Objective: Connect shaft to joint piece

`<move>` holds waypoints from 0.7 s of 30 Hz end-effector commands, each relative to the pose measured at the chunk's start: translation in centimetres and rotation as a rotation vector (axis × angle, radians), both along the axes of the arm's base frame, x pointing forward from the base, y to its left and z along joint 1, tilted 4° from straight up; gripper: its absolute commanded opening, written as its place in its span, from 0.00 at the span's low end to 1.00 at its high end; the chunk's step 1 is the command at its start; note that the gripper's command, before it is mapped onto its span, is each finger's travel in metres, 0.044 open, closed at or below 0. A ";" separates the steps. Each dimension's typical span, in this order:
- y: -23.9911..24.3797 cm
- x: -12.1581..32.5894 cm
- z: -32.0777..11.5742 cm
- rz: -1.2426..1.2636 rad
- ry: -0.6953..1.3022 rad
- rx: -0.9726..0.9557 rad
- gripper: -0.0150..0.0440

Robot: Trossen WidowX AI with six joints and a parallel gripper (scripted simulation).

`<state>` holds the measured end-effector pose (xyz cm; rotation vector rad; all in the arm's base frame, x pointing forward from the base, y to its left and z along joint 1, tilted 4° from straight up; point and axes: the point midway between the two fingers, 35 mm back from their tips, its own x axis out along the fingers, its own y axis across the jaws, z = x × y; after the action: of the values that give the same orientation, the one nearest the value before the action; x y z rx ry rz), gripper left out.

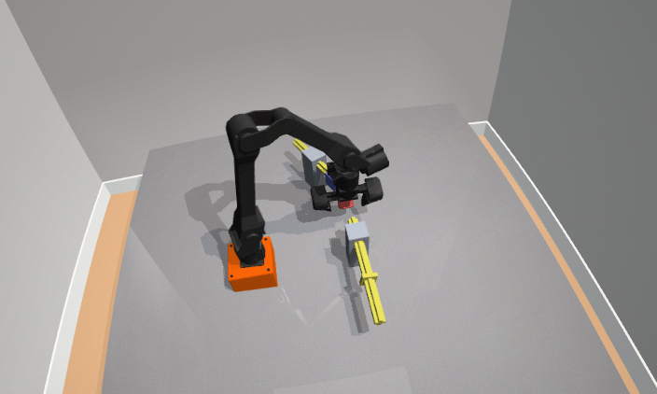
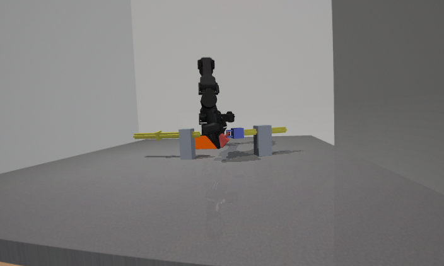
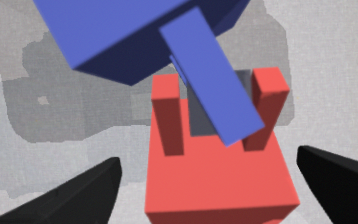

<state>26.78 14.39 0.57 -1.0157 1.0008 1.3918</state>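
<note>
The red joint piece (image 1: 345, 204) (image 2: 223, 140) (image 3: 220, 170) hangs on its hinge from the blue fork piece (image 1: 330, 180) (image 2: 238, 132) (image 3: 120, 30). It is tilted downward in the exterior view. The yellow first shaft (image 1: 299, 144) (image 2: 279, 130) passes through its grey block (image 1: 310, 169) (image 2: 263, 140). The yellow second shaft (image 1: 370, 293) (image 2: 169, 135), with a collar, lies through the other grey block (image 1: 356, 230) (image 2: 186, 145); its near end is apart from the red piece. My gripper (image 1: 346, 205) (image 2: 218, 145) (image 3: 208, 160) is open, its fingers on either side of the red piece with gaps. The red piece's opening is visible between its two prongs.
The orange arm base (image 1: 251, 274) (image 2: 205, 142) stands on the grey table (image 1: 484, 298) (image 2: 130, 210), left of the shafts in the top view. The collar (image 1: 369, 277) (image 2: 158, 135) sits partway along the second shaft, beyond its block.
</note>
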 end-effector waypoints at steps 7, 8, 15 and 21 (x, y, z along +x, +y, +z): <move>0.5 -0.2 -1.7 -0.003 0.009 -0.001 1.00; 0.6 -0.3 -1.8 -0.003 0.009 -0.001 1.00; 0.6 -0.3 -2.1 -0.003 0.009 -0.001 0.82; 0.6 -0.3 -2.1 -0.003 0.009 -0.001 0.56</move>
<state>26.55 15.00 -1.43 -1.0132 1.0068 1.3961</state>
